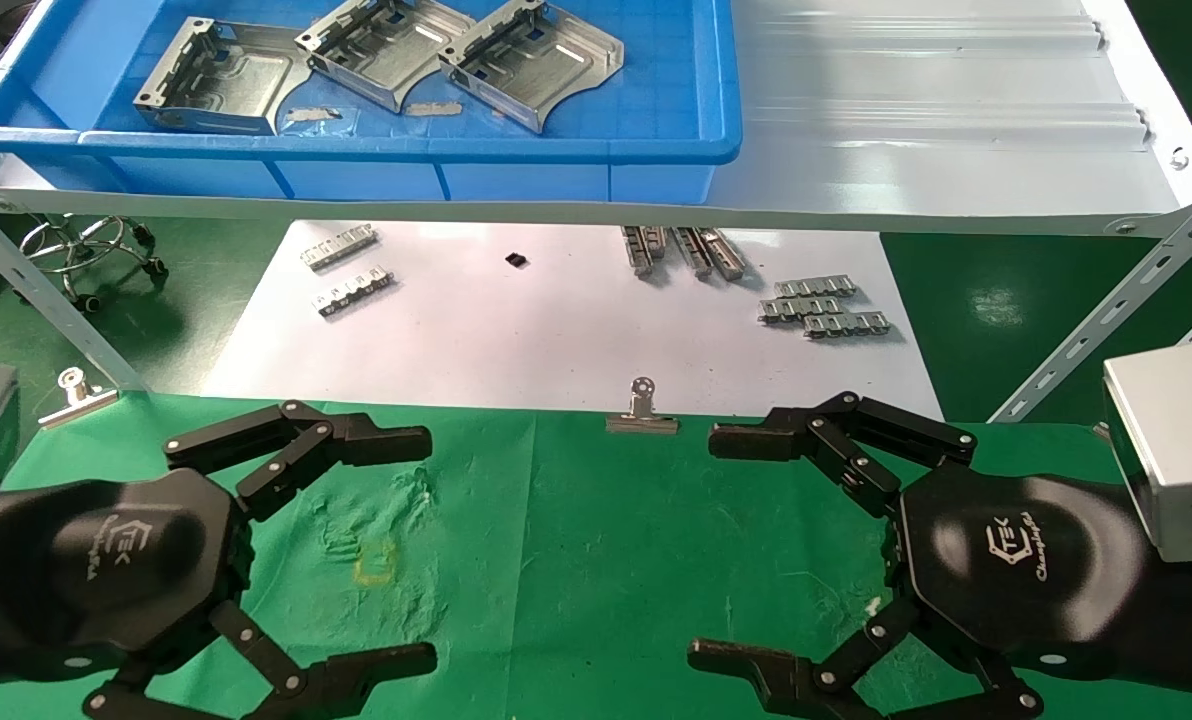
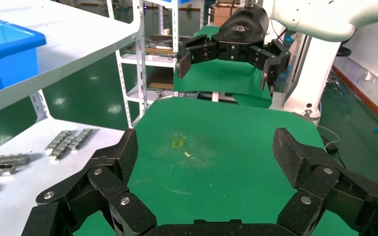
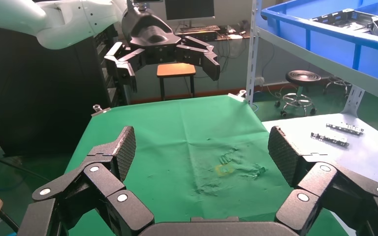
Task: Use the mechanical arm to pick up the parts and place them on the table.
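Three shiny silver parts lie in a blue bin (image 1: 656, 100) on the grey shelf: one at the left (image 1: 221, 78), one in the middle (image 1: 381, 40), one at the right (image 1: 531, 58). They also show in the right wrist view (image 3: 369, 19). My left gripper (image 1: 411, 550) is open and empty well above the green table (image 1: 596, 560) at the near left. My right gripper (image 1: 721, 550) is open and empty at the near right, facing the left one. Each wrist view shows its own open gripper (image 2: 206, 157) (image 3: 202, 152) over bare green cloth, with the other arm's gripper beyond.
The grey shelf (image 1: 916, 160) overhangs a white sheet (image 1: 556, 320) that carries small ridged metal strips (image 1: 821, 305). Binder clips (image 1: 642, 412) (image 1: 76, 392) hold the cloth's far edge. Slanted shelf struts (image 1: 1106, 310) stand at both sides. A stool (image 1: 91, 245) stands at the far left.
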### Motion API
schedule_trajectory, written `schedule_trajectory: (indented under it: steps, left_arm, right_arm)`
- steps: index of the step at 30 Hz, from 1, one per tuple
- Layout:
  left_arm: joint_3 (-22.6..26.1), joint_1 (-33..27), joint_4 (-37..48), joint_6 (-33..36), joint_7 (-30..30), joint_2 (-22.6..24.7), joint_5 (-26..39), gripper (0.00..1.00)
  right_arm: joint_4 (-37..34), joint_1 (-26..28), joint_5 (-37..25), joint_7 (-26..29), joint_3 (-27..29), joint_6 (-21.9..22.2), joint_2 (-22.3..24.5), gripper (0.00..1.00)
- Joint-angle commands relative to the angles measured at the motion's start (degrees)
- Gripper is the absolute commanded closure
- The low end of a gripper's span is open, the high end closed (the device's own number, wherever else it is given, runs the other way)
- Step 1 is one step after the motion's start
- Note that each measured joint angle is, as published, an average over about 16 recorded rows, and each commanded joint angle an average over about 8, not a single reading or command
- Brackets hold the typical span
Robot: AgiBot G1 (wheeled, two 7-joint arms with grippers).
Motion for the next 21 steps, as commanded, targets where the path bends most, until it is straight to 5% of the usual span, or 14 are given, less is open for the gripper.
schedule_trajectory:
  steps: [1, 12, 13, 21]
  left_arm:
    - [0.0, 0.0, 0.0, 0.0, 0.0, 0.0, 0.0, 0.0]
    - [0.0, 0.0, 0.0, 0.0, 0.0, 0.0, 0.0, 0.0]
    - [0.0, 0.0, 0.0, 0.0, 0.0, 0.0, 0.0, 0.0]
    - [-0.1, 0.0, 0.3, -0.5, -0.1, 0.0, 0.0, 0.0]
  right_arm:
    - [0.0, 0.0, 0.0, 0.0, 0.0, 0.0, 0.0, 0.0]
    - [0.0, 0.0, 0.0, 0.0, 0.0, 0.0, 0.0, 0.0]
    - [0.0, 0.0, 0.0, 0.0, 0.0, 0.0, 0.0, 0.05]
    - [0.0, 0.0, 0.0, 0.0, 0.0, 0.0, 0.0, 1.0]
